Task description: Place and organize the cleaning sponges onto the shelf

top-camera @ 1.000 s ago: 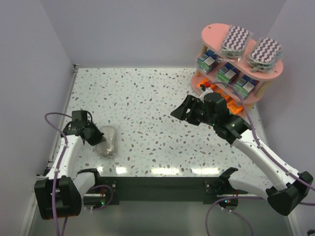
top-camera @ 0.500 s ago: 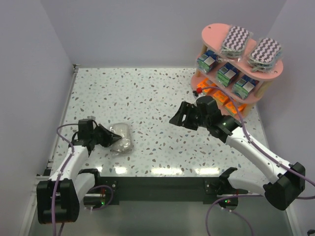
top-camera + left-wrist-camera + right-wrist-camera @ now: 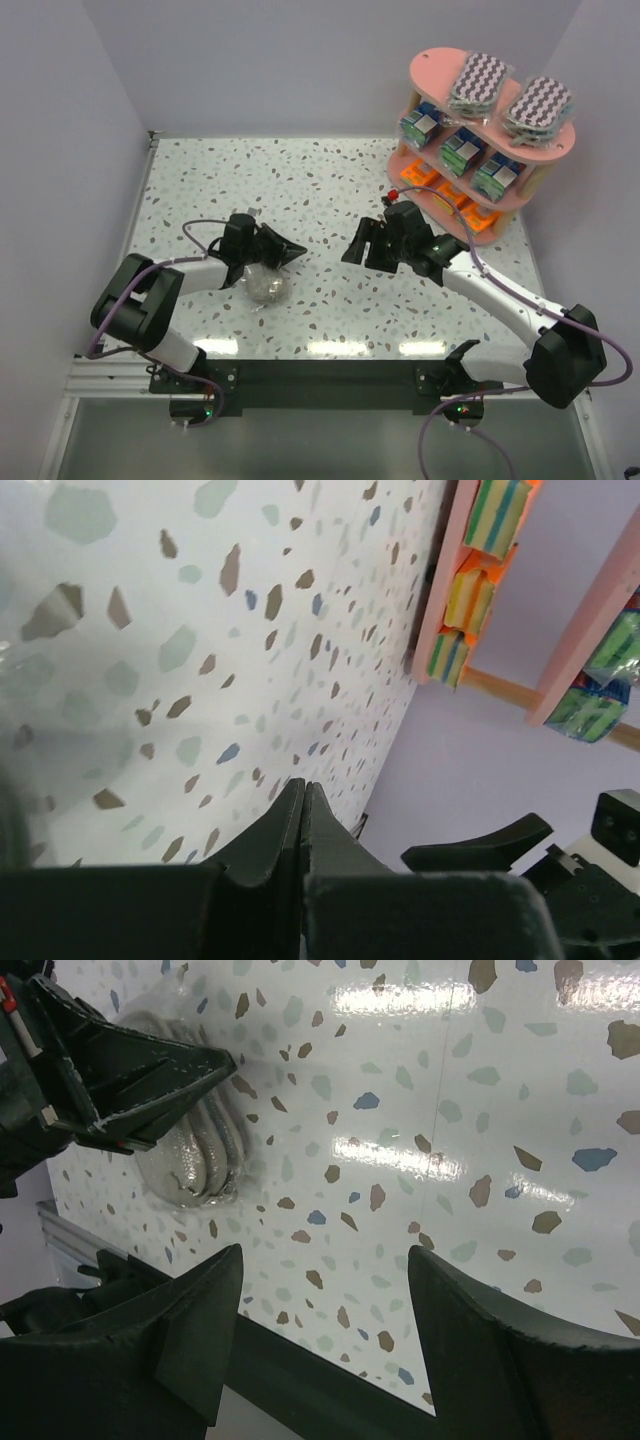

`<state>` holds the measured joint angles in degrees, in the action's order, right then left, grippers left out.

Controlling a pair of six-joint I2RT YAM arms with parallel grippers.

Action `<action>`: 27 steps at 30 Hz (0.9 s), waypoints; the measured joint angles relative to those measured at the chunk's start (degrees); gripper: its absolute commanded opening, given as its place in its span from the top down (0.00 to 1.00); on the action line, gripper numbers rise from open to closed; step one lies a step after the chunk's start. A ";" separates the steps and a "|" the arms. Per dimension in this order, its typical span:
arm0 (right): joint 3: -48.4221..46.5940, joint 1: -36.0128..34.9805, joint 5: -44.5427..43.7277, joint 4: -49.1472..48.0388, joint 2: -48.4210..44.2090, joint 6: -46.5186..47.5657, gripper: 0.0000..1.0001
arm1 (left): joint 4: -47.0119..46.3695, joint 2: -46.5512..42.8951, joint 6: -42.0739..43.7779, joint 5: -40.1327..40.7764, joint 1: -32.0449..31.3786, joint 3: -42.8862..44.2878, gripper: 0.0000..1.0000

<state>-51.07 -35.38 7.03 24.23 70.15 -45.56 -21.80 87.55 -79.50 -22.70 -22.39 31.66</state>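
One greyish sponge pack (image 3: 267, 286) in clear wrap lies on the speckled table, left of centre. My left gripper (image 3: 288, 254) is shut and empty, just above and beside the pack. In the right wrist view the pack (image 3: 195, 1155) lies partly under the left gripper (image 3: 150, 1070). My right gripper (image 3: 352, 246) is open and empty, a short way right of the pack, and its tips (image 3: 325, 1260) hover over bare table. The pink shelf (image 3: 430, 62) stands at the far right. It holds two zigzag packs (image 3: 478, 80) on top, green-and-blue packs (image 3: 460, 150) in the middle and orange packs (image 3: 440, 190) below.
The left wrist view shows my shut gripper (image 3: 303, 788), the shelf's pink boards (image 3: 455, 570) with striped packs (image 3: 495, 510), and a right-gripper finger (image 3: 480, 845). Grey walls close in the table on the left, back and right. A dark rail runs along the near edge.
My left gripper has swept right across the table, and the greyish pack has moved right with it from the left edge. My right gripper has come down lower over the table.
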 measured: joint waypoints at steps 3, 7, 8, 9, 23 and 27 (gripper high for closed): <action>0.00 0.00 0.31 -0.74 1.18 -0.07 0.29 | -2.19 1.75 -0.92 0.00 -0.37 2.10 1.00; 0.00 -0.33 2.45 -2.73 1.49 0.07 0.29 | -0.39 -1.49 0.72 0.74 -0.22 4.37 1.00; 0.00 -0.46 3.37 -3.48 1.49 0.17 0.29 | 0.79 -3.26 1.66 1.07 -0.09 4.94 1.00; 0.04 -0.68 4.35 -4.26 1.51 0.22 0.29 | 2.32 -5.40 2.73 1.46 0.11 5.49 1.00; -2.64 -17.79 6.71 -21.05 24.26 -12.35 0.20 | 35.23 -34.47 19.17 10.69 13.88 16.72 1.00; -6.78 -22.53 4.57 -25.05 31.23 -19.12 0.20 | 42.18 -35.56 21.94 12.09 14.03 19.17 0.98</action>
<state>-57.84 -57.91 11.60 -0.82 101.38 -64.69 20.38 51.99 -57.56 -10.61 -8.36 50.83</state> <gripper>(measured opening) 0.801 0.015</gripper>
